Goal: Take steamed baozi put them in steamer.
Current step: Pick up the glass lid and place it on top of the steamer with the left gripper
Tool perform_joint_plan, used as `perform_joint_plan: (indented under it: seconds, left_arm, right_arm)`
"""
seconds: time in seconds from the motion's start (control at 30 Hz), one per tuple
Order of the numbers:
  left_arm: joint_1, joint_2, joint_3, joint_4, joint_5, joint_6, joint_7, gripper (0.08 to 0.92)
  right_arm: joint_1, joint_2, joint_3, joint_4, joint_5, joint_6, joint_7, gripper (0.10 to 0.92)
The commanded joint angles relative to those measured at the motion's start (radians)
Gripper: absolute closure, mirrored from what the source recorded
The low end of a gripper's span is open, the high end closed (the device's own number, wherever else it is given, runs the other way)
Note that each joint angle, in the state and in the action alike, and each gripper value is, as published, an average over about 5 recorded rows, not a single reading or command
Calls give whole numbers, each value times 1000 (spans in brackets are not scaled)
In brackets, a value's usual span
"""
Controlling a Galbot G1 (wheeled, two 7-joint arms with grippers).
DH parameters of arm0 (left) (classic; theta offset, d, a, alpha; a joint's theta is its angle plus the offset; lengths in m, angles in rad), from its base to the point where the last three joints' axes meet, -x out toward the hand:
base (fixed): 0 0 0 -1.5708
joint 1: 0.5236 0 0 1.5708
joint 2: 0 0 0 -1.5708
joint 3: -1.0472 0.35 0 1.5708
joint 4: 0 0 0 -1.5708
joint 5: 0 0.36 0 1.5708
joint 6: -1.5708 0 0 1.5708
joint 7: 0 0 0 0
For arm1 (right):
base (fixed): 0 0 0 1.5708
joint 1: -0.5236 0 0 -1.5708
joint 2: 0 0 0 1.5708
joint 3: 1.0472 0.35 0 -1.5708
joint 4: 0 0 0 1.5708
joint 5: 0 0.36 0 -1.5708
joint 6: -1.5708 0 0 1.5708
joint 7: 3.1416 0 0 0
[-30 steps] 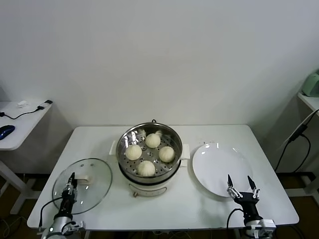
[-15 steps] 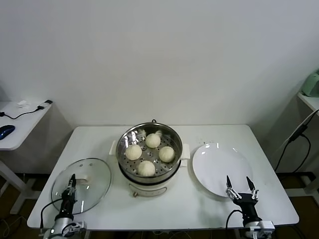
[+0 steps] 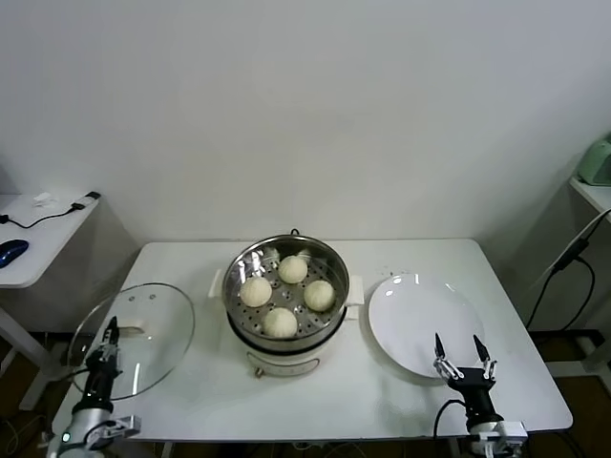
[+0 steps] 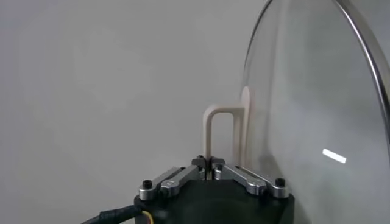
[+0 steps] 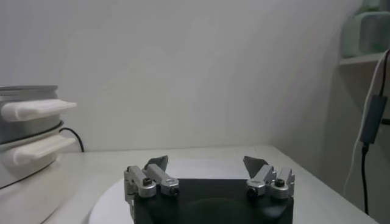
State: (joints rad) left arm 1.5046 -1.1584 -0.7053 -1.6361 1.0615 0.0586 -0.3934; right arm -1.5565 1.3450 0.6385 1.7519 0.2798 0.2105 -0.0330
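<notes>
Jaws: left gripper (image 3: 105, 336) clamped on the white handle of the glass lid (image 3: 143, 329); right gripper (image 3: 463, 355) spread wide, holding nothing.

Head view: all four baozi (image 3: 280, 322) sit on the perforated tray inside the steamer (image 3: 286, 298), mid tabletop (image 3: 315, 396). White plate (image 3: 420, 320) to its right is bare. Lid is off the pot, out at the tabletop's left edge, tilted up (likely gripped for covering the pot). Right arm is parked low, near the plate's front rim.

Left wrist view: jaws pinch the lid handle (image 4: 224, 135) at its base, glass disc (image 4: 317, 115) edge-on beside it.

Right wrist view: both jaw tips apart over the plate (image 5: 201, 173), steamer handles (image 5: 36, 109) off to one side.
</notes>
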Motion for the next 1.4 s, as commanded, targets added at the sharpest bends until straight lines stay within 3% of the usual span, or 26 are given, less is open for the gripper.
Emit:
perform_joint_plan:
  seconds: [0.03, 0.33, 0.5, 0.7, 1.1, 1.4]
  left_arm:
    - [67, 94, -73, -403, -162, 193, 337, 868]
    - [-69, 38, 156, -578, 8, 352, 497, 868]
    - [-183, -9, 372, -581, 179, 445, 546, 868]
    - [-249, -117, 576, -554, 315, 545, 596, 868]
    - [-324, -274, 749, -392, 459, 608, 563, 868]
    - [-368, -330, 778, -293, 492, 634, 552, 868]
  right_arm:
    - [-4, 3, -4, 18, -68, -10, 7, 203]
    - [-12, 7, -15, 38, -90, -19, 14, 203]
    - [-21, 12, -14, 32, -88, 5, 11, 203]
    - [-25, 19, -12, 14, -88, 42, 14, 203]
    - [-35, 24, -11, -10, -83, 85, 29, 203]
    - [-46, 36, -12, -8, -86, 106, 40, 203]
